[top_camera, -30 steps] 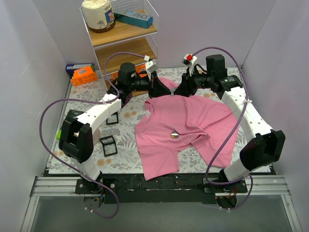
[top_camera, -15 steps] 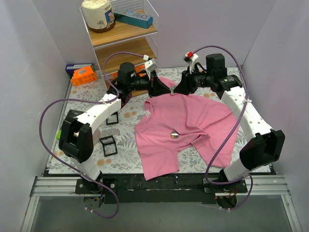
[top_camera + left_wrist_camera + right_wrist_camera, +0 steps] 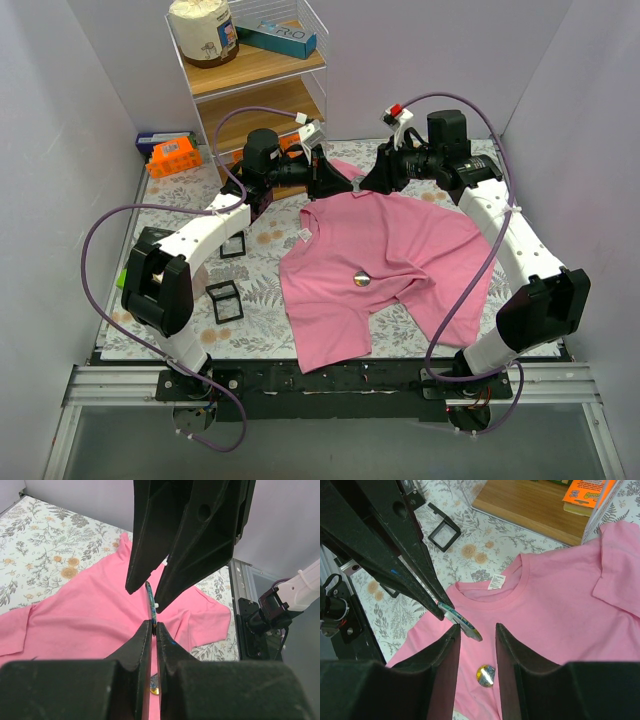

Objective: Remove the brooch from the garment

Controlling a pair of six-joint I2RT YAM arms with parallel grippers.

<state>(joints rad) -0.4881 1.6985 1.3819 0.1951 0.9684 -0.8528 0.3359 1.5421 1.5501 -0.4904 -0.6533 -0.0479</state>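
Observation:
The pink shirt [image 3: 390, 250] lies flat on the floral cloth, collar to the left. A small silvery brooch [image 3: 362, 279] rests on its middle; it also shows in the right wrist view [image 3: 486, 675] and the left wrist view [image 3: 155, 690]. Both grippers meet in the air above the shirt's far edge. My left gripper [image 3: 338, 181] is shut on the rim of a second thin round disc [image 3: 462, 622], seen edge-on in the left wrist view [image 3: 151, 602]. My right gripper [image 3: 368, 182] is open, its fingers [image 3: 445, 655] on either side of that disc.
A wooden shelf [image 3: 255, 75] with a tub and a blue box stands at the back. An orange box [image 3: 172, 156] sits at the back left. Two small black square frames [image 3: 224, 300] lie on the cloth left of the shirt. A white label [image 3: 496, 582] shows inside the collar.
The right wrist has shifted slightly up and back; both grippers stay together over the shirt's far edge. The shirt and the brooch on it have not moved.

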